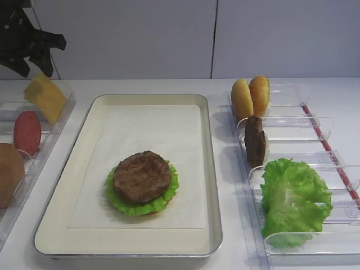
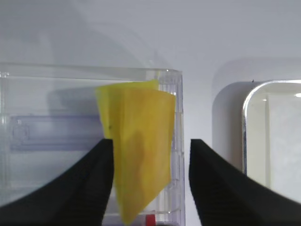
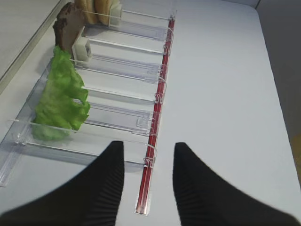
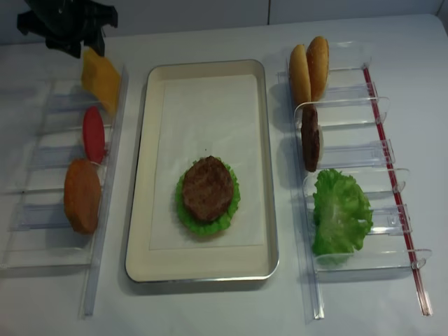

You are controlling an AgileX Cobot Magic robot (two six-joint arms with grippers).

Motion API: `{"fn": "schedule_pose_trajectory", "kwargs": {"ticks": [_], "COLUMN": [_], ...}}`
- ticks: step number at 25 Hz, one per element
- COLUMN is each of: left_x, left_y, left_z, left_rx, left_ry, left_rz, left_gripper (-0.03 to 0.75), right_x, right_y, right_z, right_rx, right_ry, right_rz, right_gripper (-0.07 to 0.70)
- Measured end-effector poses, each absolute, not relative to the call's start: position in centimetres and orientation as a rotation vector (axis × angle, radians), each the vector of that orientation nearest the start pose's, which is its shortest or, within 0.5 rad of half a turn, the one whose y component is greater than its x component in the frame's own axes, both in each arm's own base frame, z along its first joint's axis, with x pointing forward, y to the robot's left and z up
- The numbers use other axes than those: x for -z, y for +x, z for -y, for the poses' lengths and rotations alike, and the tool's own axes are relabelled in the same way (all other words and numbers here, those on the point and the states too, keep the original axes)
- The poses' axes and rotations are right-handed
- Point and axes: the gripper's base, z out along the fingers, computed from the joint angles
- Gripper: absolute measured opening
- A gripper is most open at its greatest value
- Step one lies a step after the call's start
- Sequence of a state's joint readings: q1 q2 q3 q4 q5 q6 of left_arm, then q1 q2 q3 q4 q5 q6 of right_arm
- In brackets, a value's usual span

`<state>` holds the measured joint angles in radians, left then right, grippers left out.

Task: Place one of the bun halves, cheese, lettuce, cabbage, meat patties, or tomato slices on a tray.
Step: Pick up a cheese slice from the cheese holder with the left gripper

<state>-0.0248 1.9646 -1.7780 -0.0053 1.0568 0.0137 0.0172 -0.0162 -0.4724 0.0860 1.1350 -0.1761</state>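
Observation:
A yellow-orange cheese (image 1: pixel 45 98) slice stands tilted at the far end of the left clear holder (image 1: pixel 56 129). My left gripper (image 1: pixel 35 63) hovers just above it. In the left wrist view the left gripper (image 2: pixel 151 143) is open, with the cheese (image 2: pixel 141 155) standing below the fingers, nearer the left one. The tray (image 1: pixel 84 169) in the middle holds a meat patty (image 1: pixel 142 175) on lettuce (image 1: pixel 121 202). My right gripper (image 3: pixel 149 145) is open and empty over the table by the right holder's red strip (image 3: pixel 155 136).
The right holder (image 1: pixel 315 129) carries two bun halves (image 1: pixel 250 95), a standing patty (image 1: pixel 255 140) and lettuce (image 1: pixel 292 197). The left holder also has a tomato slice (image 1: pixel 27 132) and a brown bun half (image 1: pixel 8 174). A wall runs along the back.

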Motion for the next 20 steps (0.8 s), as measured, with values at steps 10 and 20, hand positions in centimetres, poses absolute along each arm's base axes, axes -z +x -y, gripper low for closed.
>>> {"fn": "schedule_pose_trajectory", "kwargs": {"ticks": [10, 20], "left_x": [-28.33, -28.33], "left_y": [43.38, 43.36], "left_z": [0.98, 0.97], "left_rx": [0.003, 0.003], "left_ry": [0.048, 0.046], "left_rz": [-2.707, -2.709], "left_gripper": [0.342, 0.341], "right_x": [-26.39, -26.41], "right_y": [-0.78, -0.77], "right_z": [-0.70, -0.70], "right_rx": [-0.011, -0.011], "right_ry": [-0.213, -0.210], "right_rz": [-2.116, -2.114], "right_gripper": [0.269, 0.246]}}
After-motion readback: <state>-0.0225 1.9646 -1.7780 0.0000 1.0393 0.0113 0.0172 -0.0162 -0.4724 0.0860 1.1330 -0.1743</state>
